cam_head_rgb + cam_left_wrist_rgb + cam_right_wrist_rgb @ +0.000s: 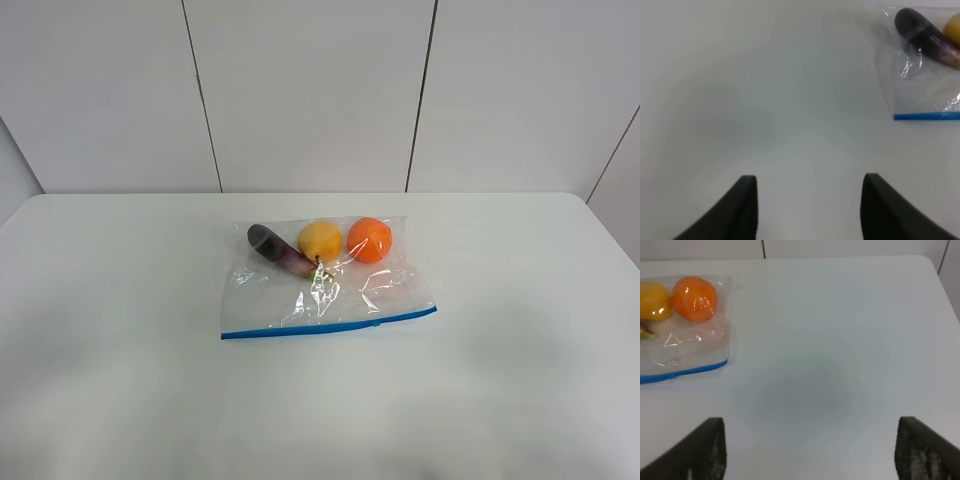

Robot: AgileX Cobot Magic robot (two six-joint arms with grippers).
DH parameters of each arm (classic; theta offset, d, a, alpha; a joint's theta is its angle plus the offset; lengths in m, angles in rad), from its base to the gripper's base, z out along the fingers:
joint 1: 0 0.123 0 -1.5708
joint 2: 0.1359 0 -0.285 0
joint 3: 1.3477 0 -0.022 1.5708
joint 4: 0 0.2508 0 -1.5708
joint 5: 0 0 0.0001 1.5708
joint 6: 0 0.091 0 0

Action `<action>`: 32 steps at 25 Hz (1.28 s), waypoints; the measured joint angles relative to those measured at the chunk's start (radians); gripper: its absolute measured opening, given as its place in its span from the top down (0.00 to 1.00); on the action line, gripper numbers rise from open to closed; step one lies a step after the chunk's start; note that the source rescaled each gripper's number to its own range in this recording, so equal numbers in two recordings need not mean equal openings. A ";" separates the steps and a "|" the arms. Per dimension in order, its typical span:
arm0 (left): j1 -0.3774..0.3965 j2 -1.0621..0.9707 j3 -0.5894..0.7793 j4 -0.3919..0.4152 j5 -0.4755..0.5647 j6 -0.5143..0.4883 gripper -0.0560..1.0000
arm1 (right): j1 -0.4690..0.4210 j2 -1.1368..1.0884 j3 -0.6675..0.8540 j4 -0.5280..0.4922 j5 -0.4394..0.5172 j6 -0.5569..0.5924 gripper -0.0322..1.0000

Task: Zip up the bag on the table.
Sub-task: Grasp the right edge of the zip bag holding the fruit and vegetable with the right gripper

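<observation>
White table (pixel 120 300): bag (pixel 325 285) flat, zipper strip (pixel 330 324) on its near, reachable edge.
I hold left gripper (pixel 810 205) and right gripper (pixel 812 450) wide, off either end, for pinching.

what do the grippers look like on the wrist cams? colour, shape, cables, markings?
Left gripper: two matte black wedge-shaped fingers, fine ribbing on the inner faces. Right gripper: same dark fingers, speckled rough texture. No cables or markings in frame; arms themselves show in no view.
</observation>
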 joint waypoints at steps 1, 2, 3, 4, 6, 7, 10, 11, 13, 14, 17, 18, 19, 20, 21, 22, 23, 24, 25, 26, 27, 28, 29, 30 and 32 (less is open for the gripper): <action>0.000 0.000 0.000 0.000 0.000 0.000 0.00 | 0.000 0.000 0.000 0.000 0.000 0.000 0.00; 0.000 0.000 0.000 0.000 0.000 0.000 0.00 | 0.000 0.000 0.000 0.000 0.000 0.000 0.00; 0.000 0.000 0.000 0.000 0.000 0.000 0.00 | 0.000 0.000 0.000 0.000 0.000 0.000 0.00; 0.000 0.000 0.000 0.000 0.000 0.000 0.00 | 0.000 0.000 0.000 0.000 0.000 0.000 0.00; 0.000 0.000 0.000 0.000 0.000 0.000 0.00 | 0.000 0.000 0.000 0.000 0.000 0.000 0.00; 0.000 0.000 0.000 0.000 0.000 0.000 0.00 | 0.000 0.000 0.000 0.000 0.000 0.000 0.00; 0.000 0.000 0.000 0.000 0.000 0.000 0.00 | 0.000 0.000 0.000 0.000 0.001 0.000 0.00; 0.000 0.000 0.000 0.000 0.000 0.000 0.00 | 0.000 0.000 0.000 0.000 0.001 0.000 0.00; 0.000 0.000 0.000 0.000 0.000 0.000 0.00 | 0.000 0.000 0.000 0.000 0.001 0.000 0.00; 0.000 0.000 0.000 0.000 0.000 0.000 0.00 | 0.000 0.000 0.000 0.000 0.001 0.000 0.00; 0.000 0.000 0.000 0.000 0.000 0.000 0.00 | 0.000 0.000 0.000 0.000 0.001 0.000 0.00; 0.000 0.000 0.000 0.000 0.000 0.000 0.00 | 0.000 0.000 0.000 0.000 0.001 0.000 0.00; 0.000 0.000 0.000 0.000 0.000 0.000 0.00 | 0.000 0.000 0.000 0.000 0.001 0.000 0.00; 0.000 0.000 0.000 0.000 0.000 0.000 0.00 | 0.000 0.000 0.000 0.000 0.001 0.000 0.00; 0.000 0.000 0.000 0.000 0.000 0.000 0.00 | 0.000 0.000 0.000 0.000 0.001 0.000 0.00; 0.000 0.000 0.000 0.000 0.000 0.000 0.00 | 0.000 0.000 0.000 0.000 0.001 0.000 0.00; 0.000 0.000 0.000 0.000 0.000 0.000 0.00 | 0.000 0.000 0.000 0.000 0.001 0.000 0.00; 0.000 0.000 0.000 0.000 0.000 0.000 0.00 | 0.000 0.000 0.000 0.000 0.001 0.000 0.00; 0.000 0.000 0.000 0.000 0.000 0.000 0.00 | 0.000 0.000 0.000 0.000 0.001 0.000 0.00; 0.000 0.000 0.000 0.000 0.000 0.000 0.00 | 0.000 0.000 0.000 0.000 0.001 0.000 0.00; 0.000 0.000 0.000 0.000 0.000 0.000 0.00 | 0.000 0.000 0.000 0.000 0.001 0.000 0.00; 0.000 0.000 0.000 0.000 0.000 0.000 0.00 | 0.000 0.000 0.000 0.000 0.001 0.000 0.00; 0.000 0.000 0.000 0.000 0.000 0.000 0.00 | 0.000 0.000 0.000 0.000 0.001 0.000 0.00; 0.000 0.000 0.000 0.000 0.000 0.000 0.00 | 0.000 0.000 0.000 0.000 0.001 0.000 0.00; 0.000 0.000 0.000 0.000 0.000 0.000 0.00 | 0.000 0.000 0.000 0.000 0.001 0.000 0.00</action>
